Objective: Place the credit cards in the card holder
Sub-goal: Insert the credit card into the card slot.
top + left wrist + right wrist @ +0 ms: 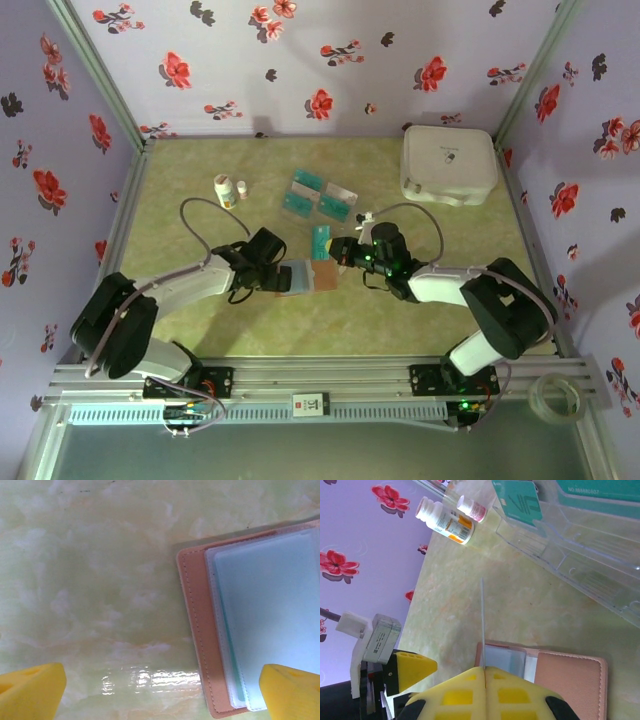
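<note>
Yellow fingertips of your right gripper (484, 672) sit closest to its wrist camera. They are pressed together on one thin card (483, 620), seen edge-on and standing straight out from the pinch. Just beyond it the card holder (570, 675) lies open on the table, with its brown leather half to one side and a clear sleeve beside the held card. You cannot tell whether the card's far edge touches the sleeve.

Your left gripper (162, 690) stands wide and holds nothing. One yellow finger (295, 692) hangs over the corner of the holder's clear sleeves and the other is over bare table.

From above, the holder lies mid-table between your two grippers. Behind it you can count several more cards (305, 182) in a loose cluster, teal and pale, though clear plastic among them blurs the count. Two small white bottles (226, 190) stand to their left, close together. One large white case (448, 163) sits in the far right corner.
</note>
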